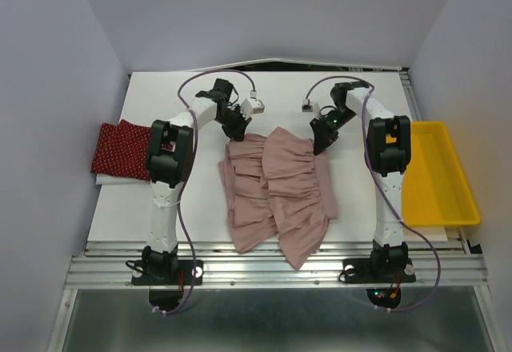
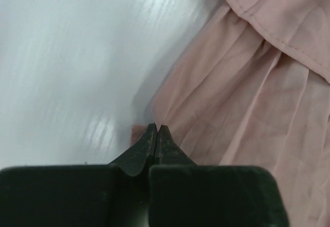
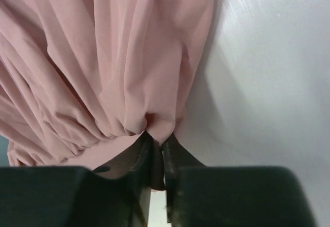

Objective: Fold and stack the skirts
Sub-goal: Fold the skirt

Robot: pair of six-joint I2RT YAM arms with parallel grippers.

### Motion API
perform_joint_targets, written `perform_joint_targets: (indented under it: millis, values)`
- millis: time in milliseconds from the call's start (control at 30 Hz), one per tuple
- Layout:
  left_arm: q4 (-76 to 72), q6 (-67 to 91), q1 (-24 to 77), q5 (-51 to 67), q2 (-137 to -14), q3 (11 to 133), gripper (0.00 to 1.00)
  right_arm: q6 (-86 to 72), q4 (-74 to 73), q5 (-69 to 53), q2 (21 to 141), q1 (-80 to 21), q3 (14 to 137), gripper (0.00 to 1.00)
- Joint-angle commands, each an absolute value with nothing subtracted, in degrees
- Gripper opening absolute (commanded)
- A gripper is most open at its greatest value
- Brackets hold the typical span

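Observation:
The dusty pink ruffled skirt point(image 1: 276, 184) lies spread in the middle of the white table, waistband at the far side. My left gripper point(image 1: 238, 132) is at the skirt's far left corner, and its jaws are shut with a bit of the pink edge point(image 2: 247, 93) pinched at the tips point(image 2: 157, 128). My right gripper point(image 1: 322, 144) is at the far right corner, closing on a bunched fold of the pink skirt point(image 3: 103, 57) at its tips point(image 3: 157, 136). The dark red polka-dot skirt point(image 1: 120, 150) lies folded at the table's left edge, partly hidden by the left arm.
A yellow plastic tray point(image 1: 432, 184) stands at the right edge of the table, beside the right arm. White table surface point(image 1: 160, 200) shows between the two skirts. Grey walls close in the left, right and back.

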State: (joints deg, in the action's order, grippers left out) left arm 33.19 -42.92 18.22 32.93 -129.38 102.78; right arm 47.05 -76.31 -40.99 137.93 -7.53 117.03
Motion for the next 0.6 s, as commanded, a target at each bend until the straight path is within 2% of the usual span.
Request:
perform_joint_targets:
  millis: [0, 33, 100, 200, 300, 467, 567]
  values:
    - [35.5, -41.0, 14.9, 32.2, -128.2, 108.5, 0.0, 47.6, -77.2, -44.1, 133.0, -7.2, 118.4, 0.1]
    - [36.3, -40.2, 13.9, 32.3, -129.5, 112.9, 0.0, 47.2, -74.8, -45.6, 131.7, -7.2, 118.0, 0.05]
    - [36.8, -39.7, 12.8, 32.5, -131.0, 117.7, 0.0, 45.5, -71.3, -46.9, 129.9, -7.2, 116.8, 0.01]
    - [36.5, -38.1, 11.2, 31.9, -132.7, 128.5, 0.0, 42.1, -63.6, -48.6, 126.5, -7.2, 114.1, 0.01]
    - [35.8, -38.4, 10.4, 31.8, -132.2, 132.6, 0.0, 39.9, -55.7, -49.9, 122.5, -7.2, 111.8, 0.01]
    - [37.2, -41.6, 10.3, 32.3, -124.6, 128.2, 0.0, 42.5, -38.6, -49.9, 112.9, -7.2, 98.7, 0.01]
    - [40.0, -45.8, 10.3, 34.0, -117.2, 121.8, 0.0, 50.2, -35.4, -47.7, 107.6, -7.2, 93.8, 0.01]
